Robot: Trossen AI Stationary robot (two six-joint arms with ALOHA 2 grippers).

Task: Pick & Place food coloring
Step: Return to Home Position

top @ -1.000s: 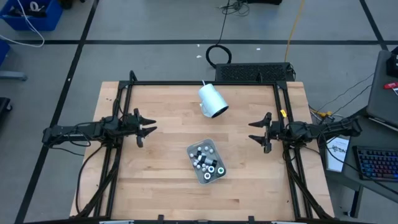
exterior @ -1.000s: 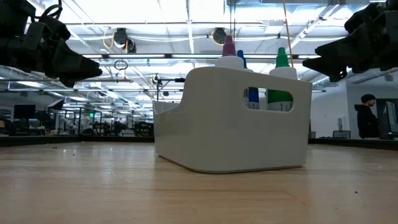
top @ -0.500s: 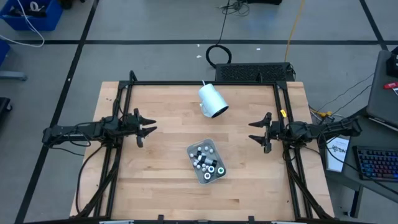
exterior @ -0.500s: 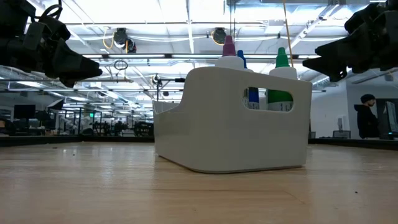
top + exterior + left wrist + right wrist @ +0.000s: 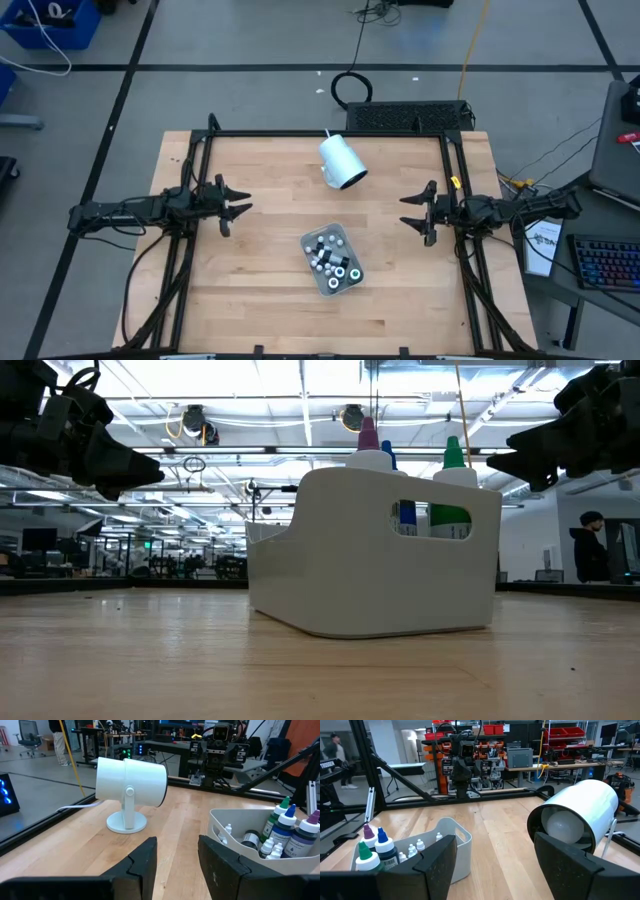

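Though mere specks from above, food coloring (image 5: pixel 285 827) colours plain wrist-side; left pincer (image 5: pixel 240 208), right pincer (image 5: pixel 408 212) both part open.

Food coloring (image 5: pixel 331 262) in bin (image 5: pixel 306 241) — lamp (image 5: pixel 342 162) behind

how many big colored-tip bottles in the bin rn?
3, all upright and clustered at one end of the bin: violet bottle, blue bottle right beside it, green bottle a little apart. The bin wall may hide others.
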